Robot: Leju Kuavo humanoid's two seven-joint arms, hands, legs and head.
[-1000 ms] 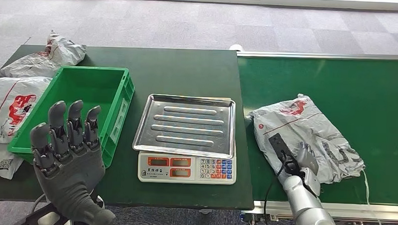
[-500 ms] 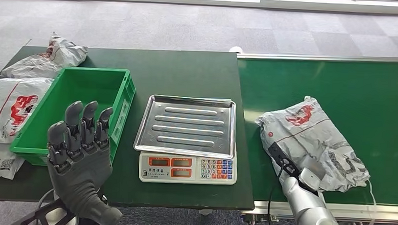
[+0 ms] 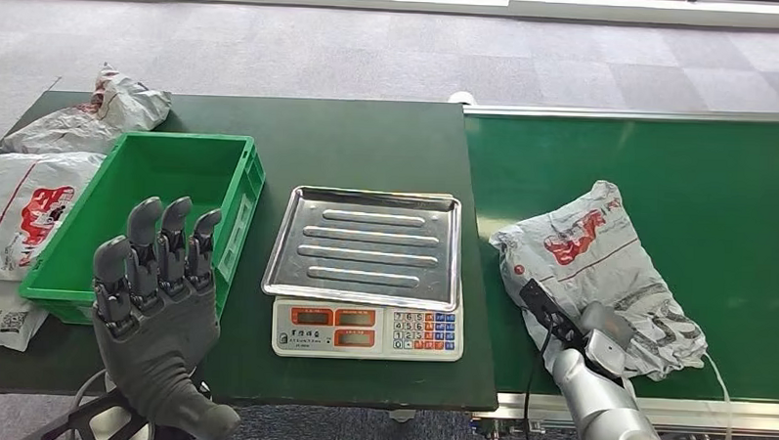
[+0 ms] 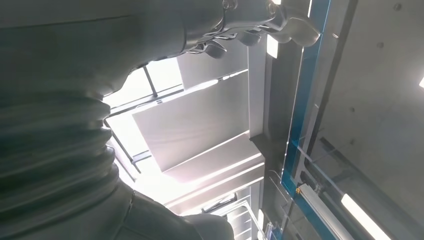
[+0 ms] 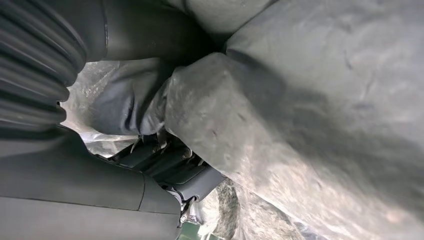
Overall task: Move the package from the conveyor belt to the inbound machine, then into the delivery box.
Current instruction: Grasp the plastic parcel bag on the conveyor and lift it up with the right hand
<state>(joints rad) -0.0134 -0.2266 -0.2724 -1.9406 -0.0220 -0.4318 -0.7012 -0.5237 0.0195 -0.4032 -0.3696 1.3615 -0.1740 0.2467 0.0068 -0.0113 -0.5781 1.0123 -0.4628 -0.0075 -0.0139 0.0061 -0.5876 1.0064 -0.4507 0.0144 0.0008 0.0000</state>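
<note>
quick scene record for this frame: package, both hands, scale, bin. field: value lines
package: grey mailer bag lying on the green conveyor belt
right hand: gripping the bag's near edge
left hand: raised, fingers apart, holding nothing
scale: steel tray bare, on the dark green table
bin: green crate left of the scale, nothing inside
other bags: on the table beside the crate

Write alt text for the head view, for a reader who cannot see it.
The robot's right hand grips the near edge of a grey package on the green conveyor belt. To the left on a dark table stand a scale and a green crate; the left hand is raised, fingers apart.
</note>
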